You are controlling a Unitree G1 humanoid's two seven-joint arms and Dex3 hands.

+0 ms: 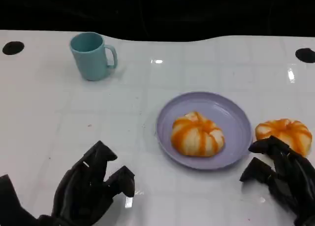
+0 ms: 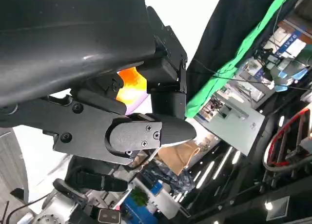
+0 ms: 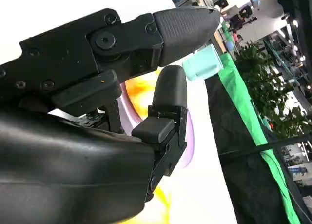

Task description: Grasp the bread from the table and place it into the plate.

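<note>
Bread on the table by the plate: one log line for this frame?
bread on table, right of plate | second bread in plate | right hand beside bread, no grasp | left hand empty

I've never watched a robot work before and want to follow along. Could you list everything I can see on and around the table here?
bread: two, pale with orange stripes; one lying in the plate, the other on the table just right of the plate
plate: one, lilac, middle-right of the table
mug: one, teal, upright at the far left, handle to the right
table: one, white, glossy, with a black round hole near each far corner
left hand: black, near left, holding nothing
right hand: black, near right, fingers beside the outer bread, holding nothing
</note>
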